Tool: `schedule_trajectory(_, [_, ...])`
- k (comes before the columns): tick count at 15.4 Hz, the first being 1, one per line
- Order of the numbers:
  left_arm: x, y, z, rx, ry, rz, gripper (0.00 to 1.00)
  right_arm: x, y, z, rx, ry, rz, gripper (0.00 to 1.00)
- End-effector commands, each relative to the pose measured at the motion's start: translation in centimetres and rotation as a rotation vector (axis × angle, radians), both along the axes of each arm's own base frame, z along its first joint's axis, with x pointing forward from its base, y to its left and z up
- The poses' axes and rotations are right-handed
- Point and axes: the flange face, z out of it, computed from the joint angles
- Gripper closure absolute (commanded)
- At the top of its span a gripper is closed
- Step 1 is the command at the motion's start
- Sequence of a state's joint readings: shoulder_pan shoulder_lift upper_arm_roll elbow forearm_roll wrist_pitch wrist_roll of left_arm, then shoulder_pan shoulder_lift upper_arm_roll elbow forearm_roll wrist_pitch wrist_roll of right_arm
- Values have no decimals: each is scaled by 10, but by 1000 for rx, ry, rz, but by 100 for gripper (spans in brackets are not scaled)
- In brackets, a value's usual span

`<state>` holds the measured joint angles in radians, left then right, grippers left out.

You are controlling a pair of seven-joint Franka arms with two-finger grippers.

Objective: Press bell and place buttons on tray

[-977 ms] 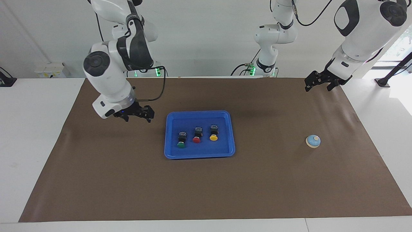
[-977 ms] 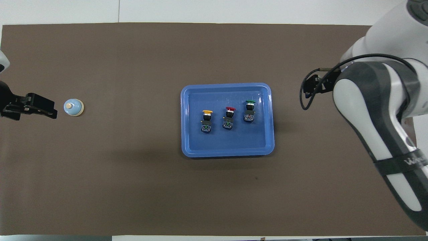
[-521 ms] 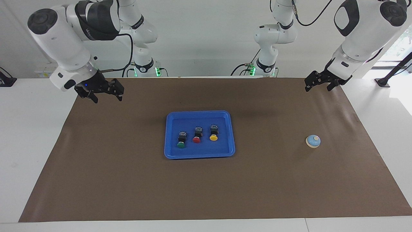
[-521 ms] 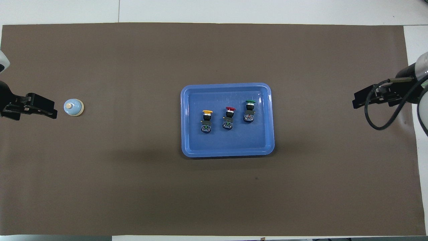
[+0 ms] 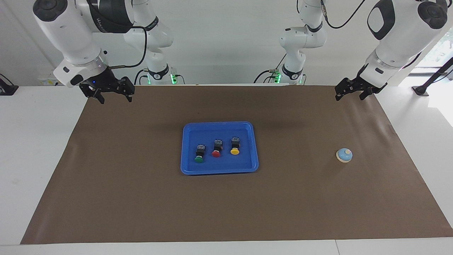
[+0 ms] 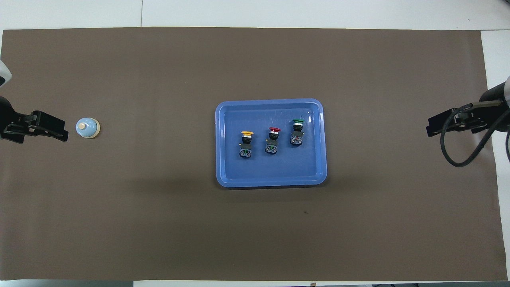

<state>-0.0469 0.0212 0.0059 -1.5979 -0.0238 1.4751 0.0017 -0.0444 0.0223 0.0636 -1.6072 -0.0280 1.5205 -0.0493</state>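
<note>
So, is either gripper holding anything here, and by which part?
Nothing is held. The left gripper and right gripper hang empty, raised over the mat; all three buttons lie in the tray.

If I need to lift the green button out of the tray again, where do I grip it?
Grip the green button across its black blocky body, coming straight down. It lies on its side in the tray, cap pointing away from the robots; the body's flat sides suit the fingers, and the red button beside it leaves a gap.

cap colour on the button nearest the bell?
Yellow; clearest in the facing view, with the bell toward the left arm's end.
</note>
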Motion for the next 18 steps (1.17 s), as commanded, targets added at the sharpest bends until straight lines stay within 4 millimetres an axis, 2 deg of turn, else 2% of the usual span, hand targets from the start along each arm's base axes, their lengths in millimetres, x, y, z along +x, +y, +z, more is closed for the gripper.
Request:
schedule_trajectory(1, [-4, 0, 6, -1, 4, 9, 0, -2, -2, 0, -23, -15, 32, 0])
schedule_trajectory(18, [-3, 0, 6, -1, 2, 9, 0, -5, -6, 9, 13, -21, 14, 0])
